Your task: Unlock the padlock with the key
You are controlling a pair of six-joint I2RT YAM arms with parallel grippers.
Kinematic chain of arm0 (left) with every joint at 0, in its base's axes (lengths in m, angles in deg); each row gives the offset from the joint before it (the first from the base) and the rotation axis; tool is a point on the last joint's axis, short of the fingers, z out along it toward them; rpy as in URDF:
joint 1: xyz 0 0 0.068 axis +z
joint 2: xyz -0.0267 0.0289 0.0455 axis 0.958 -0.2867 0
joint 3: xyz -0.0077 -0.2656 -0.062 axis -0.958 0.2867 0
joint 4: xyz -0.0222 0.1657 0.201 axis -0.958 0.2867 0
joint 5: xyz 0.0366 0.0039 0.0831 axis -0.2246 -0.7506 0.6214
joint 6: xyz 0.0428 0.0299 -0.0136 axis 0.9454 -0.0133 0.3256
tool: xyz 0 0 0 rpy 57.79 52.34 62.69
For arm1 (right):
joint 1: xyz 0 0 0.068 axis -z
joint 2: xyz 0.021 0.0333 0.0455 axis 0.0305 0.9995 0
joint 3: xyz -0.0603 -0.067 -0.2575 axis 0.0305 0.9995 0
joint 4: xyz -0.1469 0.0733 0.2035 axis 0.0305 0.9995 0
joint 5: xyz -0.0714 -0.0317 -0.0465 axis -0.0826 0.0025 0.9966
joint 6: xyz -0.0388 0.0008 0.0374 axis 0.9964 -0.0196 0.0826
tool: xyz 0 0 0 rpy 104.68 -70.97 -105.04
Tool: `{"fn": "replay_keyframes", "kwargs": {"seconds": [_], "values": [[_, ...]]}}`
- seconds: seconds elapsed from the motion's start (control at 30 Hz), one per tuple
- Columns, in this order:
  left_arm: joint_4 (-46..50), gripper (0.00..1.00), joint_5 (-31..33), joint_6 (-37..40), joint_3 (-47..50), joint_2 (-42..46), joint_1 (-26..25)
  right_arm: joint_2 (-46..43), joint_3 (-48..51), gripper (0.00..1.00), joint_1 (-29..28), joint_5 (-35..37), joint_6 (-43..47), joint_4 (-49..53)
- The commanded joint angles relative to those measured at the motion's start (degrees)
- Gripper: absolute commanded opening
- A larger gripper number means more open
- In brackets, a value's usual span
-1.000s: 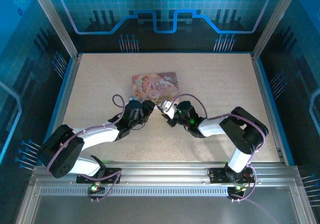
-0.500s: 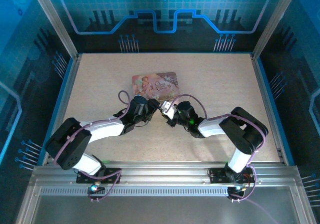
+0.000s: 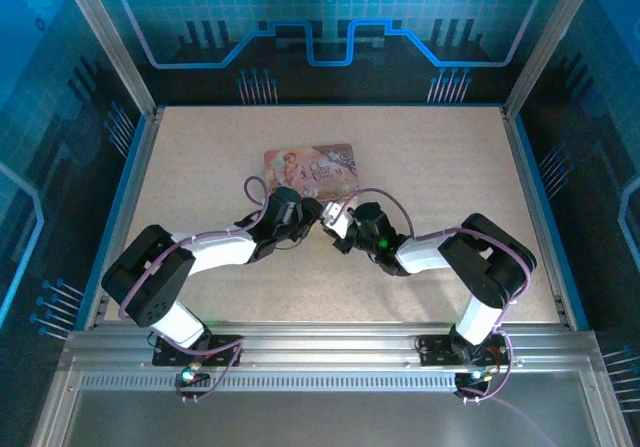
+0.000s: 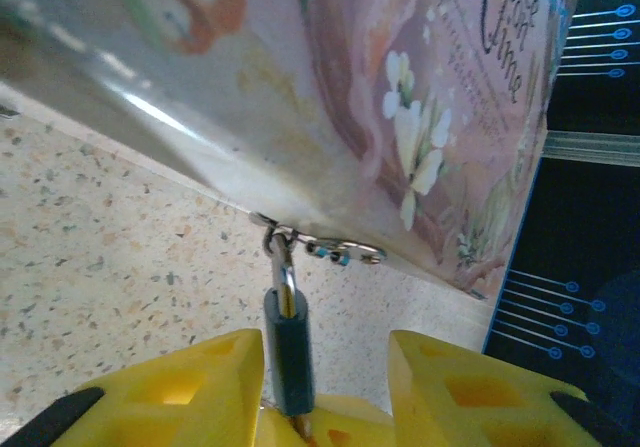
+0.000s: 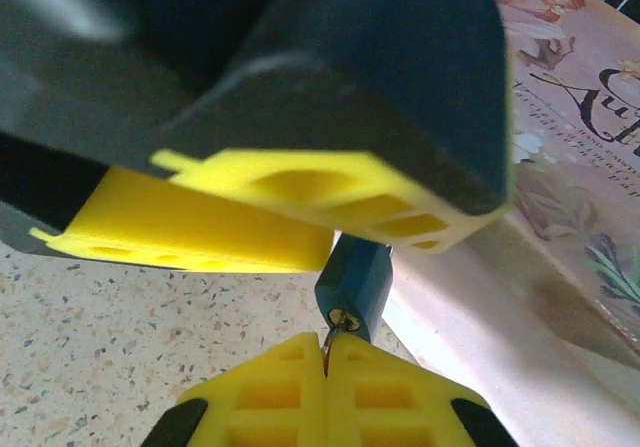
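evidently at the insertion step: the right gripper point(image 5: 326, 355), its yellow fingers pressed together on the key point(image 5: 326, 341), holds the thin dark sliver with its tip at the keyhole in the base of the padlock point(image 5: 352, 277). the padlock is hooked by its small metal shackle to a ring at the front edge of the pink tin point(image 4: 400, 117), which lies on the speckled table point(image 3: 430, 157). its body points away from the tin, toward the arms. the left gripper point(image 4: 325, 367) brackets the lock with its jaws parted: the body sits close against one finger with a clear gap to the other, so by the look of it this is steadying rather than clamping. how deep the key sits cannot be told. the next move looks to call for a straight push along the lock's axis to seat the key, then a turn of the right wrist, with the left fingers closing on the body so that it does not twist along with the key. the lock itself is a small dark teal block with angled corners, a gold-rimmed keyway and a bright shackle.
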Motion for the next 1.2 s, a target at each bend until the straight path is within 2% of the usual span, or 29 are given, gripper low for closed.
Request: {"fn": "replay_keyframes", "kwargs": {"seconds": [0.0,0.37,0.63,0.73,0.9,1.17], "values": [[3.8,0.38,0.5,1.2,-2.0,-0.5,-0.2,1.1,-0.4,0.00,-1.1,-0.6,0.2,1.5],[3.3,0.32,0.4,1.3,-3.9,-3.5,-1.0,1.2,-0.6,0.00,-1.4,-0.6,0.0,1.8],[2.3,0.10,1.0,1.2,-2.8,-3.6,-1.2,1.3,-0.7,0.00,-1.5,-0.8,-0.8,1.2],[2.1,0.06,1.0,1.2,-2.7,-3.6,-1.2,1.5,-0.4,0.00,-1.4,-0.8,-1.2,0.3],[2.0,0.01,1.1,1.3,-2.6,-3.2,-1.2,1.4,0.1,0.00,-0.8,-1.8,-3.3,-1.9],[1.6,0.00,1.4,1.4,-2.0,-2.7,-1.4,2.2,-0.2,0.00,2.0,-9.2,-10.9,-4.7]]}}
